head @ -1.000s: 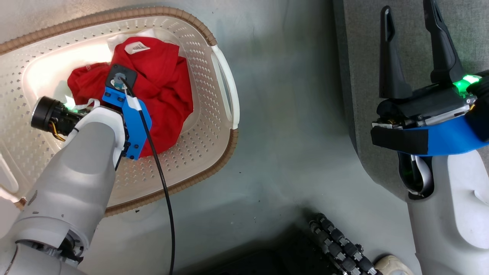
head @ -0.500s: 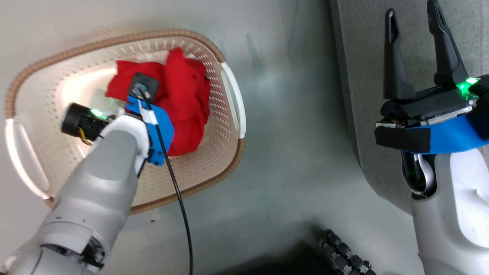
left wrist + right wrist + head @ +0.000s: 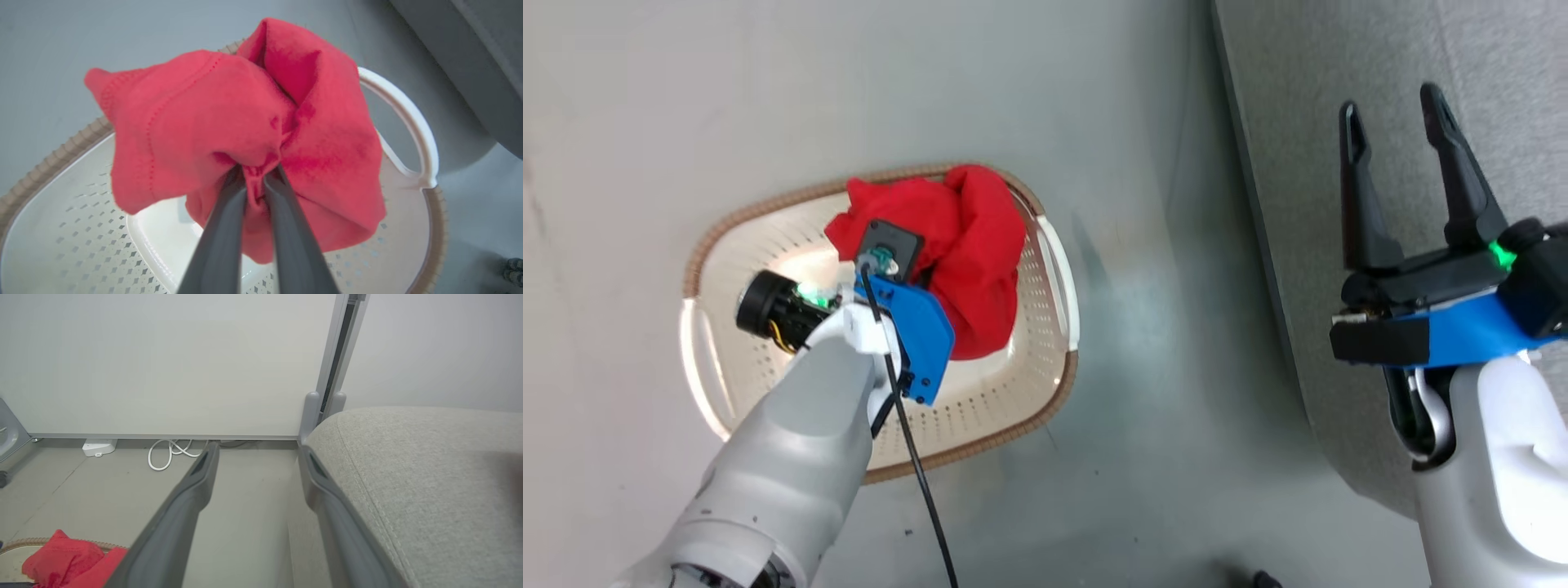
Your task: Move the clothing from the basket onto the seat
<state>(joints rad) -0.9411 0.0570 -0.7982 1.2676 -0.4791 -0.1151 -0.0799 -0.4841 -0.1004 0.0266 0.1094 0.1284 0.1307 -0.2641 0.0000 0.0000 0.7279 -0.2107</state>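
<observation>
The basket (image 3: 988, 400) stands on the grey floor (image 3: 768, 82) in the left half of the head view, cream-white and perforated, with a brown woven-look rim and a white handle at each end. The clothing (image 3: 980, 245) is a single bunched bundle of bright red fabric over the basket's right end, close to the right handle and reaching across the far rim. In the left wrist view the bundle (image 3: 196, 122) hangs above the basket's pale bottom (image 3: 81, 228), with a stitched hem along its left fold; its lowest fold may be touching the perforated wall, but the view from above does not settle that.

The left gripper (image 3: 255, 171) has its two dark fingers drawn almost together, pinching a gathered tuck of the red fabric between them, so the whole bundle hangs from that grip.

Right of the basket lies a strip of bare floor, then the seat (image 3: 1339, 82), grey and upholstered, its rounded edge running down the head view. The right gripper (image 3: 1390, 98) is held over the seat's left edge with its fingers well apart and nothing between them. Its wrist view looks past the fingertips (image 3: 258, 449) to the seat's stitched corner (image 3: 429, 477), a pale partition panel (image 3: 163, 363) and a looped white cable (image 3: 171, 453) at the panel's foot
</observation>
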